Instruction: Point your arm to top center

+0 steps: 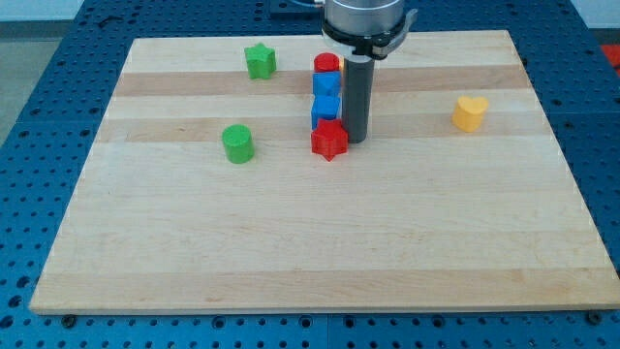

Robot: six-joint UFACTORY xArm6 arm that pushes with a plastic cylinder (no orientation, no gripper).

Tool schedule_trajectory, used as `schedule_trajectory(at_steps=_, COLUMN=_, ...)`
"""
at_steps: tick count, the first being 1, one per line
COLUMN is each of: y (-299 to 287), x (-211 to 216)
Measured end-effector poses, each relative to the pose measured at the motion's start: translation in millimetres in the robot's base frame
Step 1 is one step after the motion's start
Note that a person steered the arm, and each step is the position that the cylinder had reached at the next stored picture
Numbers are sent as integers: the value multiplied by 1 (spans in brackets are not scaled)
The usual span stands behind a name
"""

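My rod comes down from the view's top centre and my tip point(356, 141) rests on the wooden board point(310, 242), just right of a red star block point(329, 141), touching or nearly touching it. A column of blocks runs up from the star: two blue blocks point(326, 107) and a red round block point(327, 65) at its top. A sliver of yellow or orange shows behind the rod beside the red round block. A green star block point(260, 61) lies at the upper left. A green round block point(237, 143) lies left of the column. A yellow heart block point(470, 112) lies at the right.
The board sits on a blue perforated table point(39, 116). The arm's grey flange point(366, 21) hangs over the board's top edge at centre.
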State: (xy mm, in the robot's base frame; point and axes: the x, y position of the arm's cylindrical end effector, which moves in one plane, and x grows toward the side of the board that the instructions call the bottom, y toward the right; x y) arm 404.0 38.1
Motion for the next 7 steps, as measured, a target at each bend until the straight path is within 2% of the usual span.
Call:
schedule_trajectory(at_steps=2, y=8, x=-1)
schedule_trajectory(at_steps=3, y=48, x=-45)
schedule_trajectory(at_steps=4, y=75, x=-122)
schedule_trajectory(at_steps=6, y=82, x=-186)
schedule_trajectory(at_steps=7, y=72, x=-194)
